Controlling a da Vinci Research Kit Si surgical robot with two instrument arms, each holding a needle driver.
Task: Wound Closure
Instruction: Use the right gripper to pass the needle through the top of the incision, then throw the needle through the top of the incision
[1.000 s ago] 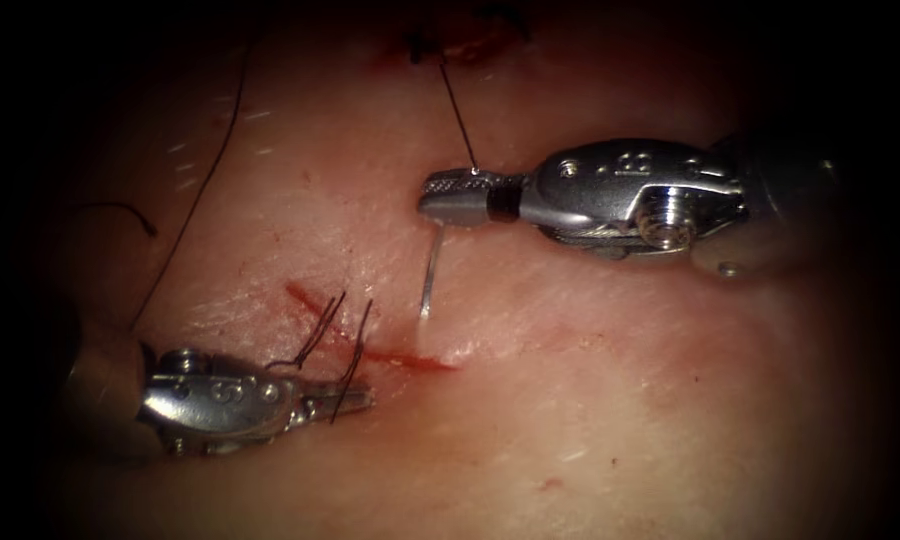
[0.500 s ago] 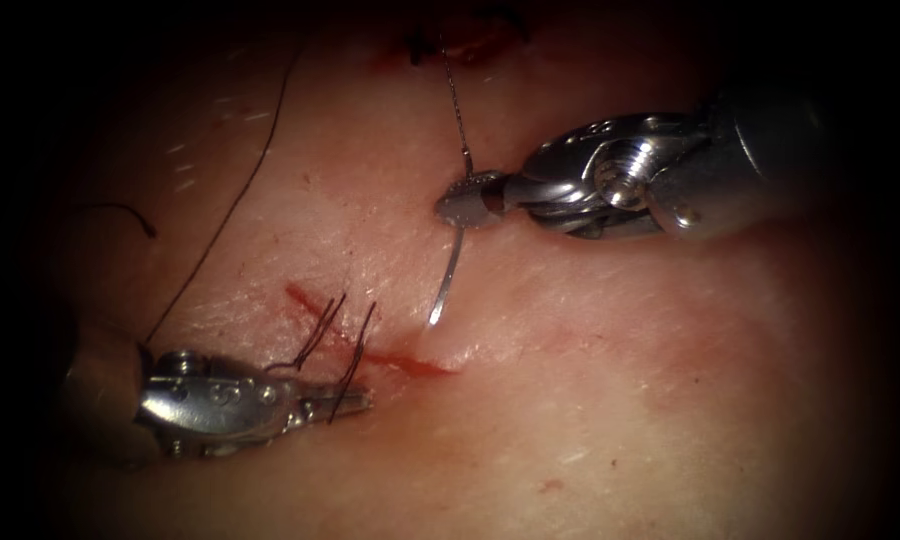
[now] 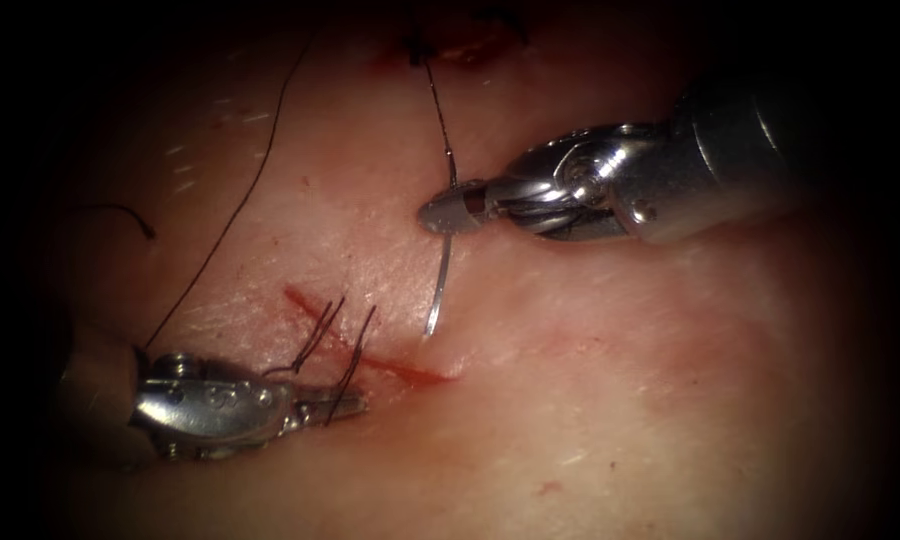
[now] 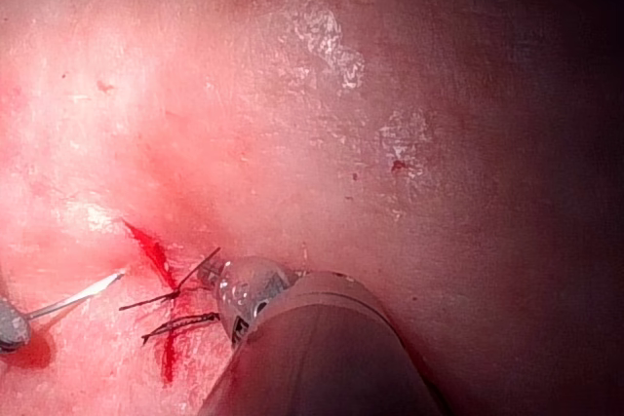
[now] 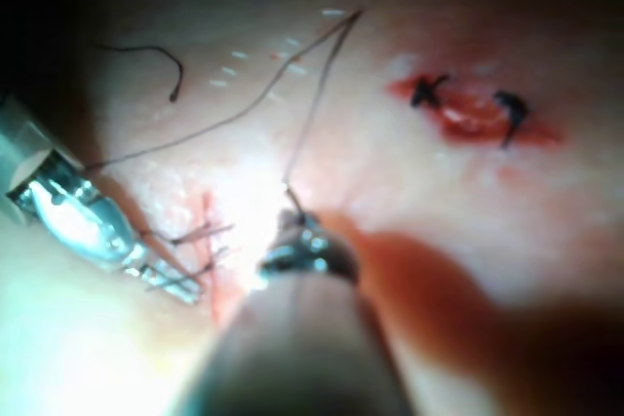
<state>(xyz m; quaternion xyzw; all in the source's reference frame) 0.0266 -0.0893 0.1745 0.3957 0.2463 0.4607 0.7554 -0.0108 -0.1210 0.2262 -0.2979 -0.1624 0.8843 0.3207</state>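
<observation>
My right tool [image 3: 446, 213] has its jaws shut on the curved needle [image 3: 438, 285] near its thread end. The needle hangs down, out of the tissue [image 3: 590, 400]. Its tip is just off the right edge of the cut [image 3: 390, 362], which is lined with red fluid. Dark thread [image 3: 438, 115] runs up from the needle's held end. My left tool [image 3: 338, 405] lies low on the cut's left side, jaws shut with nothing seen between them. Two cut thread ends [image 3: 318, 335] from a stitch stand over its tip. The left wrist view shows the needle [image 4: 76, 295] pointing at the cut [image 4: 151, 252].
A second, stitched wound [image 3: 460, 45] with dark knots lies at the far edge, also seen as the stitched wound [image 5: 468, 109]. A long slack thread [image 3: 225, 225] crosses the tissue on the left. A short loose thread piece [image 3: 120, 210] lies further left.
My right tool has rolled its wrist and the needle has swung, its tip moving slightly down toward the cut. The left tool has barely moved.
</observation>
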